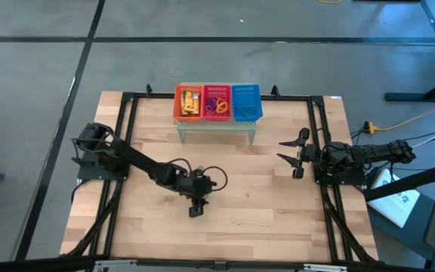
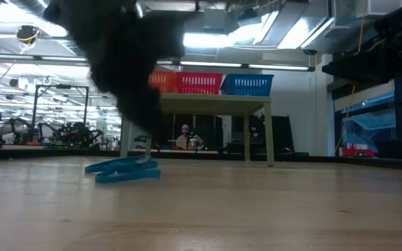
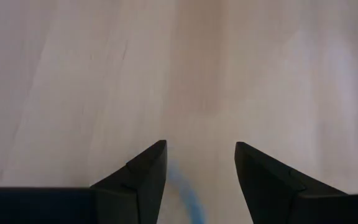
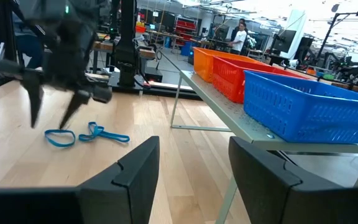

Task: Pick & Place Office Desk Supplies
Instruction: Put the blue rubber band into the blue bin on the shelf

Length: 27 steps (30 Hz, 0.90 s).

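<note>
- Table (image 1: 263,196) of pale wood, ringed by a black frame along its left, right and far edges; broad bare boards lie between the two arms and toward the near edge.
- A small pale stand (image 1: 216,128) sits at the far middle of the table, its legs leaving open space beneath, as the low view shows.
- Three mesh baskets stand side by side on that stand, touching: one orange basket (image 1: 189,103), one red basket (image 1: 217,103), one blue basket (image 1: 247,103).
- Small yellow-orange blocks (image 1: 190,101) lie in the orange basket; thin coloured loops (image 1: 218,106) lie in the red one; neither can be counted from here.
- Two blue loops (image 4: 86,135) lie flat on the boards, just beside each other, out in the open middle-left of the table, well apart from the stand.
- The left gripper (image 1: 195,209) hangs just over those blue loops, fingers spread and pointing down, holding nothing; a strip of blue shows between its fingertips (image 3: 143,180) in its own wrist view.
- The right gripper (image 1: 291,156) waits near the right frame rail, jaws part open and empty, facing the stand.
- People can be seen far back in the room.
</note>
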Motion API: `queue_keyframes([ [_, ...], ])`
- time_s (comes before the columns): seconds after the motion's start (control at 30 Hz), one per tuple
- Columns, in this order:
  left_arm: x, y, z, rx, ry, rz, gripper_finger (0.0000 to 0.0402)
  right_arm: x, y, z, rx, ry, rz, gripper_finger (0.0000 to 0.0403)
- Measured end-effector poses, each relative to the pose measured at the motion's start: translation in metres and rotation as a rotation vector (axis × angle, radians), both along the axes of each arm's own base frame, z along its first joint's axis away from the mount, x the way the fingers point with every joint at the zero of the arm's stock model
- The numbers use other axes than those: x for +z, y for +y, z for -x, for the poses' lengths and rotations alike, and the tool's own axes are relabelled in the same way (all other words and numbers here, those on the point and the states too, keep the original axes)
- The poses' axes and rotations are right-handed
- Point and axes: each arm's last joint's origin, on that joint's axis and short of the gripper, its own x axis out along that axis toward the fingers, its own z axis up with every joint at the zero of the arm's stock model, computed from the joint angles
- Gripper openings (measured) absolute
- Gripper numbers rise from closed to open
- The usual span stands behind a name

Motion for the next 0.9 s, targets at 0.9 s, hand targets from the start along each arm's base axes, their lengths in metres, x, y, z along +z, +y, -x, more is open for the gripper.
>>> queue_keyframes([
  [0.9, -0.042, 0.004, -0.008, 0.167, 0.163, 0.113, 0.0121, 0.000, 0.000, 0.000, 0.000, 0.000, -0.003, 0.0195],
])
